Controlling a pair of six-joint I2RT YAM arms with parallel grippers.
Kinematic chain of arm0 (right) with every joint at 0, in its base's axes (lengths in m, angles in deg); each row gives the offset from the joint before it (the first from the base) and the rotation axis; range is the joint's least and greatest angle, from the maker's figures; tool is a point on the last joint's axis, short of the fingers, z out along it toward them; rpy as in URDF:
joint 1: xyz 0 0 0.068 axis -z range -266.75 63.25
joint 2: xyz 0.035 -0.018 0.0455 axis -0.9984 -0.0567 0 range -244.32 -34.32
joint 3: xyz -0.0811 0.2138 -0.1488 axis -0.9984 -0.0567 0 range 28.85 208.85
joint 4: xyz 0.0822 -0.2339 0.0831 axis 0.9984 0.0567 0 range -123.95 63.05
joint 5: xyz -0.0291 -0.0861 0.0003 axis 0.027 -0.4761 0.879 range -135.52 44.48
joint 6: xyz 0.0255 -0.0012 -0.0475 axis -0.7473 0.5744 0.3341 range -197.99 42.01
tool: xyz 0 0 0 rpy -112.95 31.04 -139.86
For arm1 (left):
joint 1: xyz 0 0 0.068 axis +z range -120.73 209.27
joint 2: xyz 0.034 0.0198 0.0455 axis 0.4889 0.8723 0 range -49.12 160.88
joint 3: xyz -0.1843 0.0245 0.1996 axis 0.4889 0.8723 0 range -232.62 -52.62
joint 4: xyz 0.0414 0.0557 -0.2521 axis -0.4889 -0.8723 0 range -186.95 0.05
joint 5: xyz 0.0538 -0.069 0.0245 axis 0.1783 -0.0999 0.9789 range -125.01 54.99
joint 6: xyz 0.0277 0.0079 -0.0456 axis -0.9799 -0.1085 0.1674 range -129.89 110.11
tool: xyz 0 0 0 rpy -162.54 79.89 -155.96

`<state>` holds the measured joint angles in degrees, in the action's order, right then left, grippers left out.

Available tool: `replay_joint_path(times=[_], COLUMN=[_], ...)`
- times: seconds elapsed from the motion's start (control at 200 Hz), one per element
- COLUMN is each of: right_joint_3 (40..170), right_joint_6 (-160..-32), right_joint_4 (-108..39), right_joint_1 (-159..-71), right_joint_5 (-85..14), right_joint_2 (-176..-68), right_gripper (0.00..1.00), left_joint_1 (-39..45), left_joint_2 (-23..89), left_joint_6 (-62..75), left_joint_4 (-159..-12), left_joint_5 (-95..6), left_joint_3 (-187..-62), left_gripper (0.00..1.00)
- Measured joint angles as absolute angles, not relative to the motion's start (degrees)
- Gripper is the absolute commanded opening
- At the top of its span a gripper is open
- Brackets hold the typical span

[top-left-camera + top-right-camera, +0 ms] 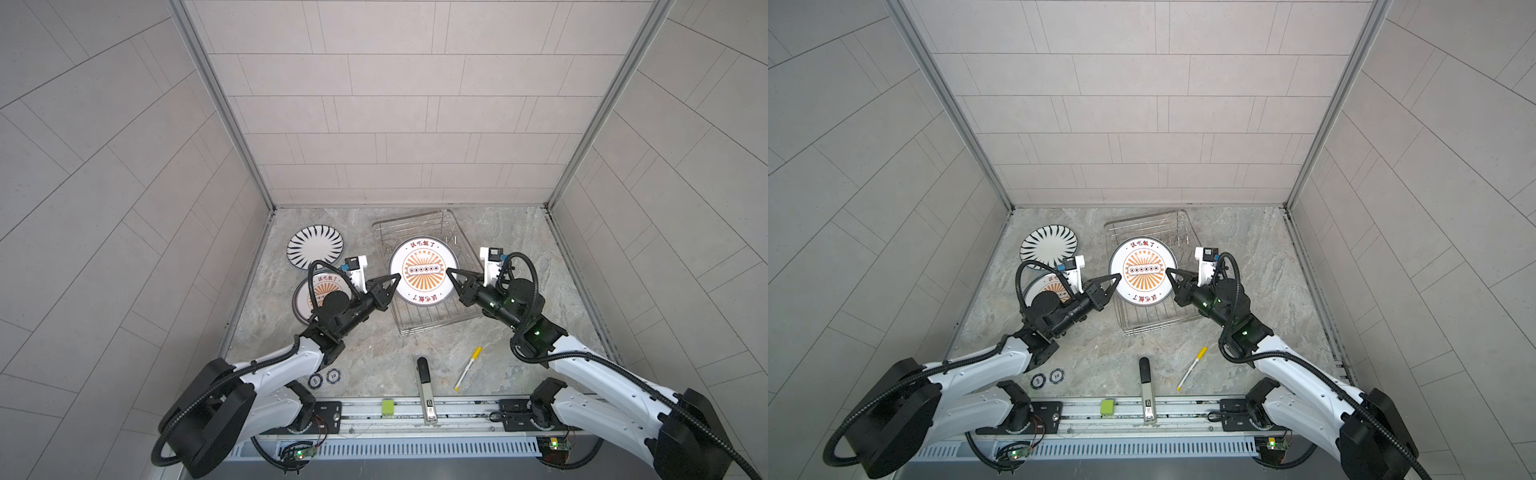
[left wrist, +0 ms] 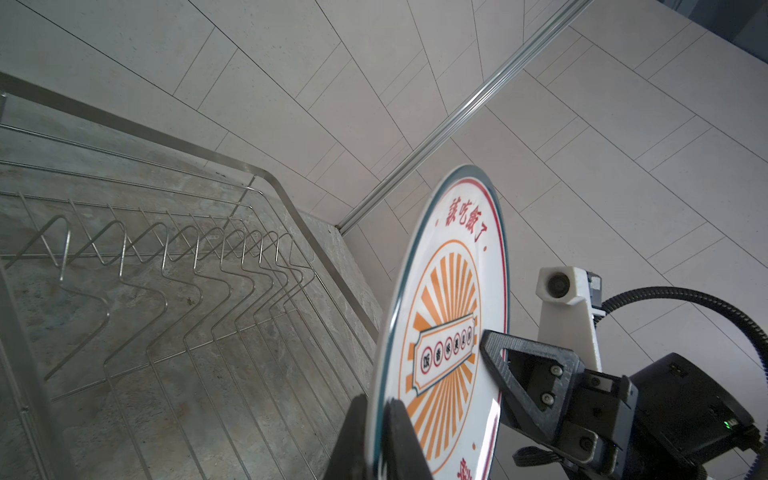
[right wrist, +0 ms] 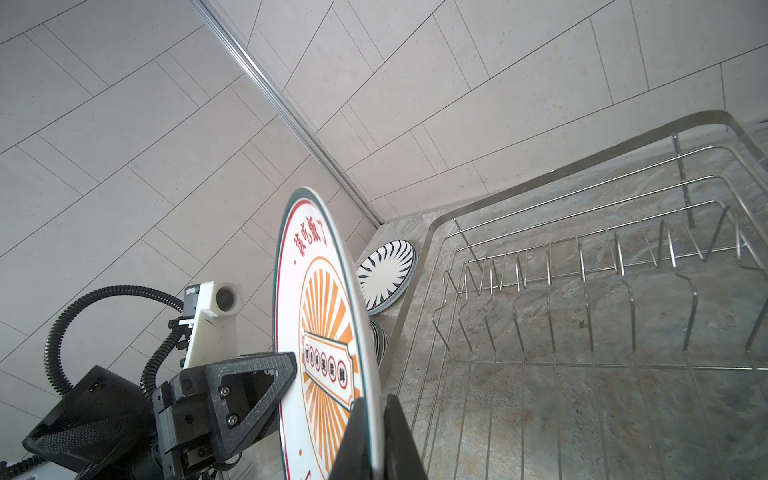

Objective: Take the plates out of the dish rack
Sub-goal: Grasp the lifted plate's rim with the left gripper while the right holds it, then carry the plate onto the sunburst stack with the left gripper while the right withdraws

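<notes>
Sunburst plate [image 1: 423,270] is held face-up over the middle of the dish rack [image 1: 409,219], pinched from both sides. Left gripper [image 1: 397,277] is clamped on the plate's left rim. In the left wrist view the rim is seen sandwiched between both fingers [image 2: 399,440]. Right gripper [image 1: 449,271] is clamped on the opposite rim. Same is seen in the right wrist view, with one finger over the printed face and one under.

Plate is seen tilted toward the front in both top views, lifted clear of the rack's wire floor and prong row [image 3: 548,266]. Rack is parked at the back of the table [image 1: 374,353].

Two more plates are laid flat on the table left of the rack. A striped plate [image 1: 316,248] is at the back. A second sunburst plate [image 1: 321,287] is nearer, partly hidden under the left arm.

Near the front edge are seen two chips [image 1: 333,376], a black-handled tool [image 1: 424,386] and a yellow-capped marker [image 1: 468,368].
</notes>
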<state>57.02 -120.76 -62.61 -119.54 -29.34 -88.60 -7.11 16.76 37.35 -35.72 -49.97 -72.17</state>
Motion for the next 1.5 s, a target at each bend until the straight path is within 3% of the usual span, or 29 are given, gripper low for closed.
replay_joint_path(times=[0.065, 0.36, 0.41, 0.47, 0.525, 0.726, 0.821, 1.021, 1.066, 1.501], right_joint_3=[57.17, 58.96, 58.96, 59.05, 59.18, 61.15, 62.44, 64.84, 65.91, 75.48], right_joint_6=[-120.41, -116.85, -116.06, -115.66, -115.71, -114.05, -113.65, -110.9, -110.09, -97.2], right_joint_4=[-62.31, -56.78, -55.79, -54.83, -54.07, -52.06, -50.57, -46.31, -45.35, -41.52], right_joint_1=[-119.94, -123.15, -123.57, -123.92, -124.31, -125.47, -126.39, -130.69, -131.92, -144.61], right_joint_5=[-29.86, -34.65, -34.71, -34.71, -34.61, -36.16, -38.34, -44.94, -46.34, -55.96], right_joint_2=[-88.65, -89.35, -89.56, -89.85, -90.0, -90.79, -91.62, -93.28, -93.91, -104.4], right_gripper=[0.01, 0.28, 0.36, 0.55, 0.66, 0.76, 0.87, 0.92, 0.99, 0.99], left_joint_1=[-7.11, -6.72, -6.32, -5.82, -5.14, -2.17, -1.38, 0.12, 1.02, 8.95], left_joint_2=[16.76, 15.98, 15.89, 15.91, 15.98, 18.01, 18.73, 18.73, 18.71, 12.52], left_joint_6=[37.96, 39.19, 39.23, 39.58, 39.84, 42.69, 43.32, 44.61, 45.2, 49.5], left_joint_4=[-35.39, -34.1, -34.06, -34.03, -34.08, -31.91, -31.69, -31.98, -31.96, -34.38], left_joint_5=[-49.86, -48.18, -48.01, -48.03, -48.05, -49.08, -48.66, -46.17, -46.02, -39.74], left_joint_3=[-71.96, -71.06, -70.78, -70.4, -70.08, -68.02, -67.23, -66.82, -66.6, -60.7], left_gripper=[0.0, 0.0, 0.0, 0.0, 0.0, 0.0, 0.0, 0.0, 0.0, 0.0])
